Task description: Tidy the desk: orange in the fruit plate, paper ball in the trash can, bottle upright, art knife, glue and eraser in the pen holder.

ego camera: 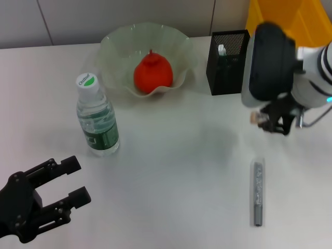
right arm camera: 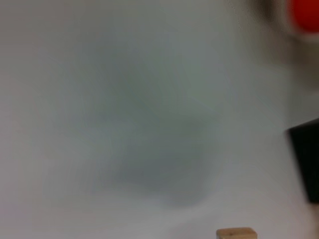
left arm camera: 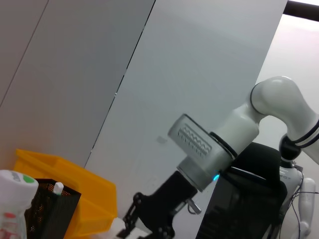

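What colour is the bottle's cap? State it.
The bottle has a white cap with a green mark, clearest in the head view.

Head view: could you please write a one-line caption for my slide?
Orange in fruit plate, bottle upright, right gripper carrying eraser beside pen holder.

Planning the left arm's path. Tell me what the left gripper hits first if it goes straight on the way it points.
Judging from the head view, the left gripper, jaws open, points up and right across bare table; the right arm is in the way. The bottle stands just off that line, though depth is unclear.
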{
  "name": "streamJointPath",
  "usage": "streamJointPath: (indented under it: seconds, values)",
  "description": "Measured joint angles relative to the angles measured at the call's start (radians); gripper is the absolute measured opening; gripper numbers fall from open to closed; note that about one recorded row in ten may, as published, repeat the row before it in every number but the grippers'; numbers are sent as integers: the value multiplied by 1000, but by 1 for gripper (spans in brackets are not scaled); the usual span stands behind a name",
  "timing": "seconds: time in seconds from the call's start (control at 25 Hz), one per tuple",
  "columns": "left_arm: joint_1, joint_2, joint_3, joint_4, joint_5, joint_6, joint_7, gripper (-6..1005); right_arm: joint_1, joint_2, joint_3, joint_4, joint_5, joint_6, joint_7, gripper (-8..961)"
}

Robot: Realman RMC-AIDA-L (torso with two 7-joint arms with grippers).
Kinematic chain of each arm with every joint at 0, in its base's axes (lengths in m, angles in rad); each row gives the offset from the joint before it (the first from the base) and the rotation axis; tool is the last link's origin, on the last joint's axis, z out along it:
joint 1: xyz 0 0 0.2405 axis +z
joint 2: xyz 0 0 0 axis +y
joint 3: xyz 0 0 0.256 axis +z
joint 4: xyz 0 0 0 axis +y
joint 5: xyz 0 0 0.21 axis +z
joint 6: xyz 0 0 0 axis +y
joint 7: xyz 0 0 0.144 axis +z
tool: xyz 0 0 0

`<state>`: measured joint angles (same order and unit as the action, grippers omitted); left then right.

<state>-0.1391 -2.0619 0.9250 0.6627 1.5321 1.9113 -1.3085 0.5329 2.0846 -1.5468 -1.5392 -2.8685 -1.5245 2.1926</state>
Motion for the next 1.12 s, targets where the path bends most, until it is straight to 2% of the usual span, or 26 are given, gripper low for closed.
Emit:
streamJointPath:
  seconds: [0.24, 0.68, 1.12]
  values:
    - [0, 0, -5, 1, 0, 4, 0, 745, -6, 1, 1, -20, 10, 119, 86, 261]
    - [-8, 6, -42, 2, 1, 40, -4, 745, -9, 2, -37, 24, 13, 400, 246, 264]
    - [-11, 7, -51, 8, 0, 47, -11, 745, -17, 3, -32, -13, 69, 455, 280, 267]
